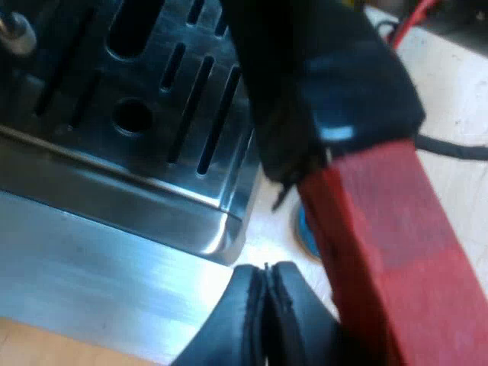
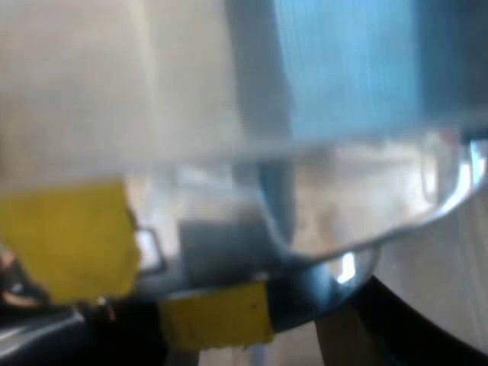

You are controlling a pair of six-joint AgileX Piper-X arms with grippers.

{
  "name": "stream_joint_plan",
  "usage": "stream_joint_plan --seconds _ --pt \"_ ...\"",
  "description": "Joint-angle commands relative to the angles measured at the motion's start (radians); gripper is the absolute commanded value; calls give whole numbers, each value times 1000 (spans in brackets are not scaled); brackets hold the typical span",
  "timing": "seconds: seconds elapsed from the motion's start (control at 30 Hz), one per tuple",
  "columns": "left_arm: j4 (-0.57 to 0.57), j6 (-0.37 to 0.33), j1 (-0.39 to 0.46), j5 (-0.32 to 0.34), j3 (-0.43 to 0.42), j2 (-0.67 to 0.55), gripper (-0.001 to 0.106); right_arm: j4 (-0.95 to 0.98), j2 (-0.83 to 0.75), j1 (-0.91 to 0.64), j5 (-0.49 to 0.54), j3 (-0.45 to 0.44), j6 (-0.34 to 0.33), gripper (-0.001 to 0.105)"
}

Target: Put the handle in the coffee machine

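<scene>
The holder's handle (image 1: 381, 236) runs close past the left wrist camera, dark at one end and red at the other. It hangs over the edge of the espresso machine's slotted metal drip tray (image 1: 152, 114). My left gripper (image 1: 265, 305) is shut, its two black fingertips pressed together with nothing between them, right beside the red end. I cannot tell whether they touch the handle. In the right wrist view, a shiny, reflecting metal surface is very near, with dark parts of my right gripper (image 2: 396, 320) under it.
A small blue object (image 1: 305, 229) lies on the pale table under the handle, mostly hidden. The machine's steel front edge (image 1: 114, 198) is just beyond my left fingertips. Yellow patches (image 2: 72, 236) show near the shiny metal.
</scene>
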Motion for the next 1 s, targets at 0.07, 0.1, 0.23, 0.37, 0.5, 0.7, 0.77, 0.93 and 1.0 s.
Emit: stream_joint_plan --seconds 0.07,0.1,0.23,0.37,0.5,0.7,0.77,0.93,1.0 --pt "-102 -54 -26 3 136 -112 0 -51 -11 -7 -32 -21 -4 39" --pt "-156 -78 -42 -5 169 -138 0 -51 -11 -7 -32 -21 -4 39" --pt "-312 -204 -120 -104 248 -206 0 -51 -11 -7 -32 -21 -4 39" --pt "-421 -343 -161 -127 312 -252 0 -51 -11 -7 -32 -21 -11 39" --pt "-527 -450 -175 -184 391 -315 0 -51 -11 -7 -32 -21 -11 39" --pt "-638 -551 -178 -213 505 -414 0 -51 -11 -7 -61 -21 -11 39" --pt "-672 -597 -182 -217 538 -449 0 -49 -11 -7 -61 -21 -11 39" --pt "-736 -669 -204 -260 585 -471 0 -31 -11 -5 -61 -21 -11 39" --pt "-742 -676 -221 -287 588 -471 0 -4 -16 3 -57 -21 -3 39"
